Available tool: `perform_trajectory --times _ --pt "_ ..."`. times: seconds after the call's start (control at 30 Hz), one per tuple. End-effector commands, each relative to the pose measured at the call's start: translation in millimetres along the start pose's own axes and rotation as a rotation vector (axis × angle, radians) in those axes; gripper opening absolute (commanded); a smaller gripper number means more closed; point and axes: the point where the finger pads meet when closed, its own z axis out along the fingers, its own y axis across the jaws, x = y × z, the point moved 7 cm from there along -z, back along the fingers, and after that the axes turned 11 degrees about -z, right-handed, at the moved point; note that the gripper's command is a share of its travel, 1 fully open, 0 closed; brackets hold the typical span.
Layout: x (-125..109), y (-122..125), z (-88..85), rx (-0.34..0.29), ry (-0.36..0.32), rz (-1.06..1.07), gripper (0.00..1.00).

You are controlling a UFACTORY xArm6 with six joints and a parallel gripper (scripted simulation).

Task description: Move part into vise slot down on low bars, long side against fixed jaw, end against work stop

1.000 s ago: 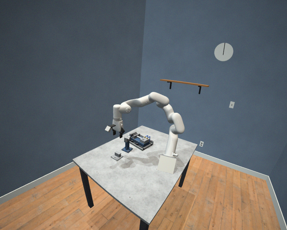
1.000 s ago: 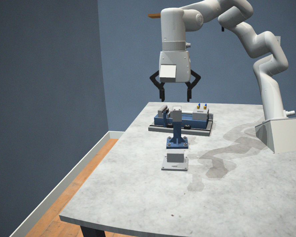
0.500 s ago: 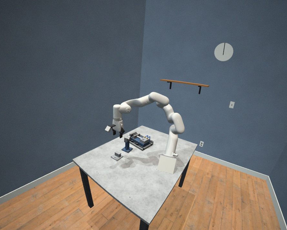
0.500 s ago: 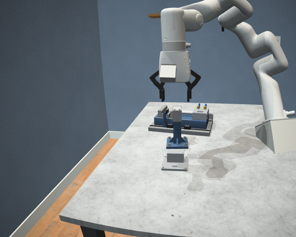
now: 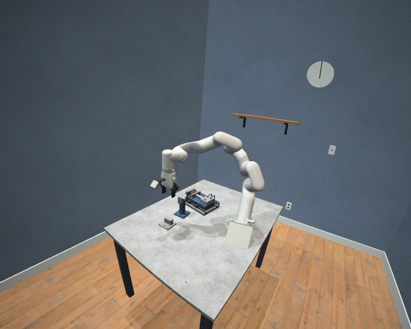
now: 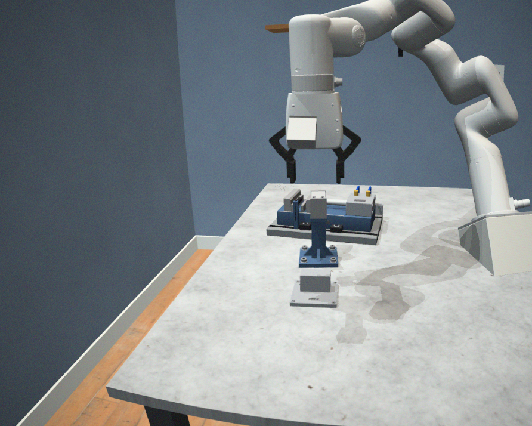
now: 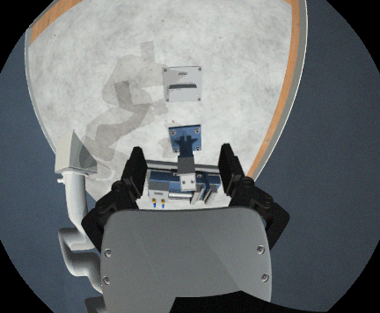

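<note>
The part (image 6: 315, 280), a grey block, sits on the square infeed plate (image 6: 314, 295) near the table's left side; it also shows in the top view (image 5: 168, 220) and in the wrist view (image 7: 182, 84). The blue V-block stand (image 6: 319, 238) is between the plate and the vise (image 6: 325, 214). The vise is open, with its air cylinder (image 6: 361, 204) at the right end. My gripper (image 6: 315, 175) hangs open and empty in the air, high above the infeed plate, fingers pointing down. The wrist view shows my gripper (image 7: 181, 155) framing the vise.
The arm's white base (image 6: 502, 240) stands on the table at the right. The table's left edge (image 6: 183, 284) drops to the wooden floor. A wall shelf (image 5: 264, 119) hangs behind the arm.
</note>
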Motion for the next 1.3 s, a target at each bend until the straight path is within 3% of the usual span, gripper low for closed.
perform_trajectory --times 0.0,0.57,1.27 --pt "0.1 0.7 -1.7 -0.004 0.003 0.001 0.89" --pt "0.1 0.7 6.5 -0.004 0.003 0.001 0.89" --pt "0.2 0.9 31.6 -0.004 0.003 0.001 0.89"
